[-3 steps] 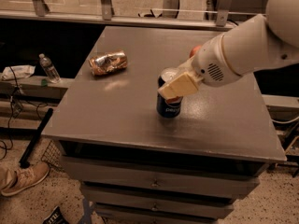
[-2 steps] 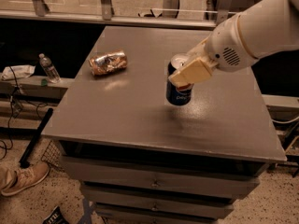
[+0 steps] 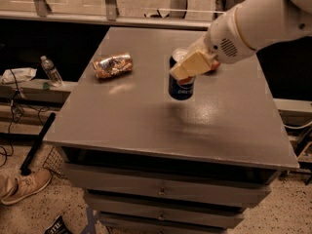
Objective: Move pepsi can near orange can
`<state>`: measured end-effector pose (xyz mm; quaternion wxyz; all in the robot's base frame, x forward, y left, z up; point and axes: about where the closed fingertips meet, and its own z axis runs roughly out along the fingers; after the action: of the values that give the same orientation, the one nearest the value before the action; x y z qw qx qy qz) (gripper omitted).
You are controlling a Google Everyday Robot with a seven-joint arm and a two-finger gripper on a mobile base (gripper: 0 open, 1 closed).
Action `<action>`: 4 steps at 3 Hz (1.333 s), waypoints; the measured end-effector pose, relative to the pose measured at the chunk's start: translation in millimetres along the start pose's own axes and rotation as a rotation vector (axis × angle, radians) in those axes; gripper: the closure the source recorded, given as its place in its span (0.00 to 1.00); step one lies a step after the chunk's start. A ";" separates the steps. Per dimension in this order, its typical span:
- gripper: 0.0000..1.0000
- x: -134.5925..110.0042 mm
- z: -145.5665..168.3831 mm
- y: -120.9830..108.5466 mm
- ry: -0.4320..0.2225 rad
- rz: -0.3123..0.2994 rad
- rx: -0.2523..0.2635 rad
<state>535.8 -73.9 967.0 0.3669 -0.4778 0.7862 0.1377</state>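
The pepsi can is dark blue with a silver top and hangs upright a little above the grey table top, near its middle. My gripper is shut on the can's upper part, reaching in from the right on a white arm. The orange can is dented, shiny orange and silver, and lies on its side at the table's left, well apart from the pepsi can. A red apple peeks out behind the gripper, mostly hidden.
The table top sits on a drawer cabinet. A plastic water bottle stands on a low shelf to the left. A shoe and cables lie on the floor at the lower left.
My gripper has lifted the pepsi can off the table and carried it up and a little toward the back. The orange can has not moved.
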 end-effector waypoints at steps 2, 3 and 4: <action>1.00 -54.8 42.4 -57.1 0.008 -0.002 -0.040; 1.00 -93.0 91.4 -64.8 0.003 0.005 -0.125; 1.00 -93.0 91.4 -64.7 0.003 0.005 -0.126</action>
<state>657.2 5.7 978.3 0.3346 -0.4983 0.7777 0.1868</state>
